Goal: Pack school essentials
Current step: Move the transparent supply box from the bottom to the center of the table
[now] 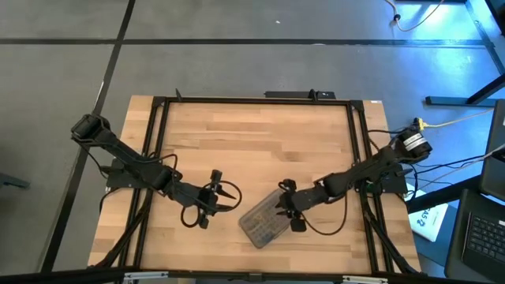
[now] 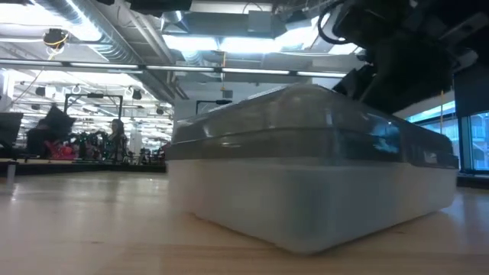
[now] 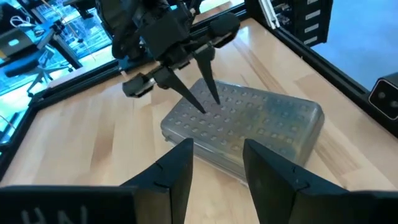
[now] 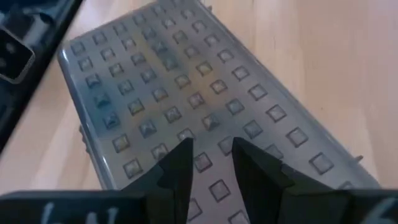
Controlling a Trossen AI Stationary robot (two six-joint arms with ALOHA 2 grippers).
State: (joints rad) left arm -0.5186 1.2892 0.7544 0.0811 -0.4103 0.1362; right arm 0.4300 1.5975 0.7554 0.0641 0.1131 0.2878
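A clear plastic case [image 1: 264, 225] with a grey perforated lid lies shut on the wooden table, near its front edge, and fills the low view [image 2: 306, 176]. None of the school essentials shows in any view. My right gripper [image 1: 282, 211] stands over the lid, fingers a little open and pointing down [image 3: 209, 107], [image 4: 212, 152]. My left gripper [image 1: 233, 197] hovers open to the case's left, apart from it [image 3: 217, 168]. My right gripper's fingertips [image 3: 203, 112] come from above, slanting down, at the right-hand end of the case's lid [image 4: 205, 121]. I cannot tell whether they touch the lid or stand just above it. The case lies flat on the table.
Black frame rails [image 1: 158, 142] run along the table's left, right and far sides. Bare wood [image 1: 252, 142] lies beyond the case and to both sides. Cables [image 1: 323, 229] loop under both arms. People show far off in the room [image 2: 114, 134].
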